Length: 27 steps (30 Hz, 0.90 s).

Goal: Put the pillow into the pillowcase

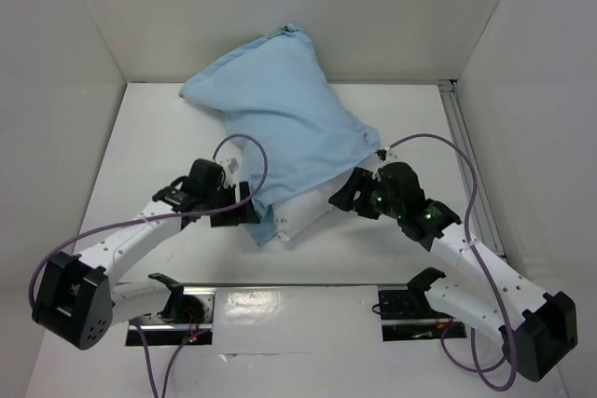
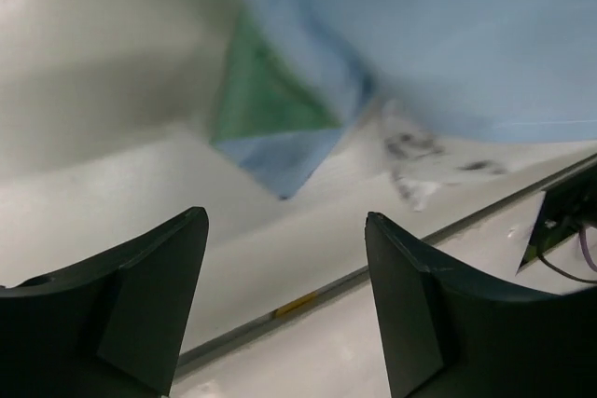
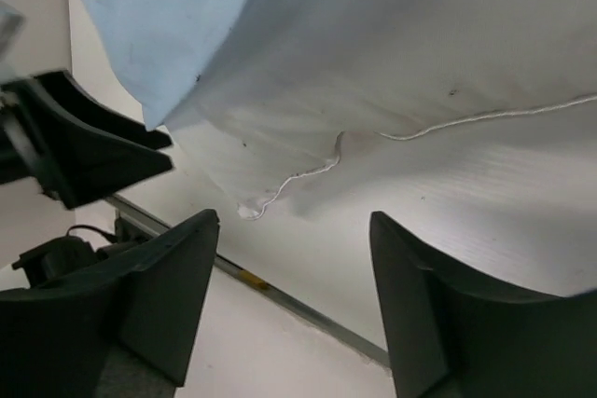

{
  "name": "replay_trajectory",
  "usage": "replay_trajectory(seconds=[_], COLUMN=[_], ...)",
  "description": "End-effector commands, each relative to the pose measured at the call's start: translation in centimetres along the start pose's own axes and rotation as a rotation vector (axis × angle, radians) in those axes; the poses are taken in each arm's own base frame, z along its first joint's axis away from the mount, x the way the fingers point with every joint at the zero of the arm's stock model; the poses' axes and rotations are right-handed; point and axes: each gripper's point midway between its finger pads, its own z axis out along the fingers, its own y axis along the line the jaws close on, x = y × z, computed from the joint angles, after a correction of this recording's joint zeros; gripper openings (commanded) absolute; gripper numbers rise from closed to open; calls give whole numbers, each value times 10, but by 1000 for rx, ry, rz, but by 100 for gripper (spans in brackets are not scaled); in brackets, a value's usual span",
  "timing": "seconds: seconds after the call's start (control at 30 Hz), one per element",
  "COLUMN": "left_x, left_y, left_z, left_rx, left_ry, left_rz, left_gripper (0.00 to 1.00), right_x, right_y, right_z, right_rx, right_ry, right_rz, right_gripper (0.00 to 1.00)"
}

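Note:
The light blue pillowcase [image 1: 280, 123] lies bulging in the middle of the table, pulled over most of the white pillow [image 1: 303, 216], whose near end sticks out of the case's mouth. My left gripper [image 1: 244, 214] stands open at the left corner of that mouth, and my right gripper [image 1: 343, 191] stands open at the right side. In the left wrist view the open gripper [image 2: 284, 216] holds nothing, and the pillowcase [image 2: 448, 44] hangs beyond it with a green inner corner. Beyond the open, unloaded right gripper [image 3: 294, 216] are the pillow [image 3: 420, 62] and the pillowcase [image 3: 159, 16].
White walls [image 1: 84, 34] enclose the table on three sides. A metal rail [image 1: 471, 165] runs along the right edge. A shiny mounting plate [image 1: 298, 300] with both arm bases lies at the near edge. Purple cables [image 1: 462, 170] loop over both arms.

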Motion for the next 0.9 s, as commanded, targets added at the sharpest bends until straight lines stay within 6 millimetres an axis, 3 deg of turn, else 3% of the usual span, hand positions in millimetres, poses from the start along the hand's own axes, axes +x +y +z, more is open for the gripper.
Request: replay_trajectory(seconds=[0.0,0.03,0.07,0.23,0.47,0.57,0.6,0.67,0.77,0.8,0.87], left_x=[-10,-13,0,11,18,22,19,14,3,-4,-13], left_y=[-8,-7,3,20,21,10,4,-5,-31,-43,-65], left_z=[9,13,23,51,83,81,76,69,46,36,11], left_rx=[67,75,45,-8,33,96,119,143,202,229,288], left_ry=[-98,-125,-96,-42,0,27,19,11,-28,-51,-95], left_rz=[-51,-53,-73,-86,-89,-84,-77,-69,-26,8,45], left_gripper=[81,81,83,83,76,31,0,0,0,0,0], right_x=[-9,-6,-8,7,13,22,25,29,15,10,-14], right_y=[21,17,19,20,18,19,25,21,25,25,33], right_z=[-1,2,2,12,31,46,50,66,90,96,109], right_rx=[-68,-53,-54,-70,-76,-106,-124,-118,-102,-89,-49], right_ry=[-18,-4,-5,72,85,107,112,116,85,74,24], right_rz=[11,5,-4,-15,17,34,35,31,15,-12,-36], right_gripper=[76,77,79,83,84,84,84,82,66,41,10])
